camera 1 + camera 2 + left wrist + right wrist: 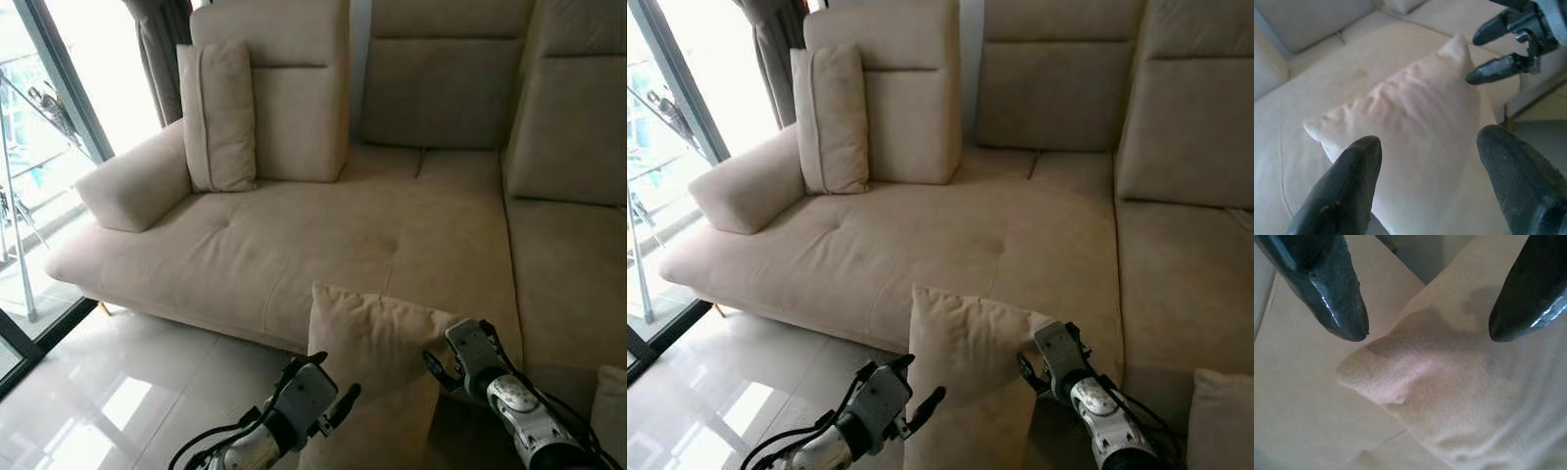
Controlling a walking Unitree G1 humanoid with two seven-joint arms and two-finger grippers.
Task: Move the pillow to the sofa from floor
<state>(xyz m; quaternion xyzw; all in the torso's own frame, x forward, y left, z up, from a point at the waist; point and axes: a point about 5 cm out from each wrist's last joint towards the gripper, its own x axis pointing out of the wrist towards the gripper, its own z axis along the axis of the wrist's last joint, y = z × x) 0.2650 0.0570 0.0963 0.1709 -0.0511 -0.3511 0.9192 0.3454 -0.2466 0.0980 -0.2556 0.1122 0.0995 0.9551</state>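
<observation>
A beige square pillow (377, 362) stands upright at the front edge of the beige sofa (323, 235), its top corners level with the seat. My left gripper (333, 380) is short of the pillow's left side, open, with the pillow's face between its fingers in the left wrist view (1427, 142). My right gripper (446, 357) is at the pillow's upper right corner, open, with that corner (1459, 396) lying between its fingers (1347, 308). The pillow's lower part is hidden below the frame.
A second pillow (217, 116) leans on the sofa's left backrest beside the armrest (137, 186). Another cushion (609, 406) shows at the lower right. Glossy floor tiles (118, 392) and a glass door (49, 98) lie to the left.
</observation>
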